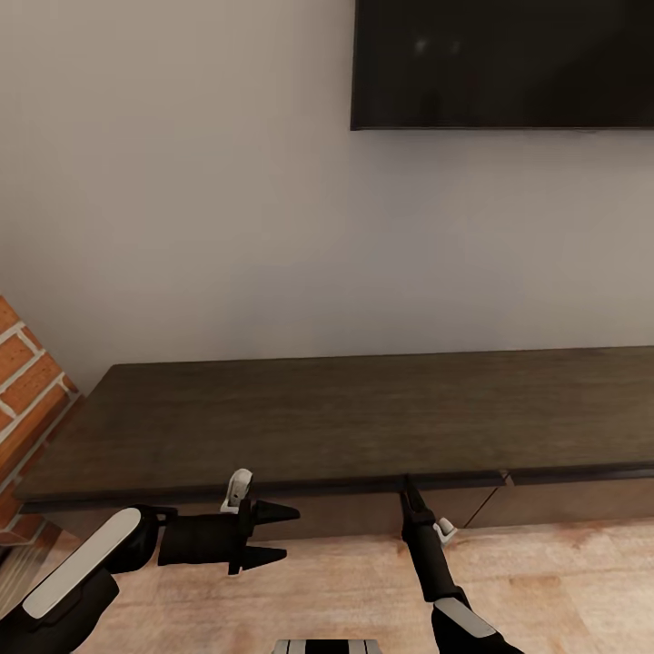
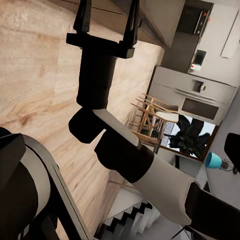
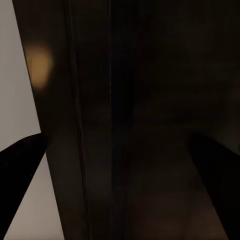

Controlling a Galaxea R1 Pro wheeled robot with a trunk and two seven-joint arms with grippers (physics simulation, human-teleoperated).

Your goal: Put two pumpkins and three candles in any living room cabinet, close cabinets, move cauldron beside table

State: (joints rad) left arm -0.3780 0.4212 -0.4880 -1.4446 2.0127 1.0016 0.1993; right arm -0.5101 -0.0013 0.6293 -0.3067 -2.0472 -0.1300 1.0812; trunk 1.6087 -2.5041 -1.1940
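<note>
Two tools work in front of the cabinet (image 1: 363, 409), the long dark wooden unit that runs along the wall beneath a black television (image 1: 502, 64), with a brick column (image 1: 27, 381) at its left end. The right tool (image 1: 411, 495) reaches up to the front edge of the cabinet top, its tip well to the left of the seam between two drawer fronts; whether its fingers are spread or closed on that edge cannot be told from the head view, and in the right wrist view the dark wood sits so close that only the blurred finger shapes frame it. The left tool (image 1: 277, 533) hangs low over the wooden floor (image 1: 345, 581), just before the cabinet front, its two fingers parted and holding nothing. The step looks like opening a drawer: the right tool should hook the lip squarely and draw straight back, without twisting, while the left keeps clear of the drawer's path.
</note>
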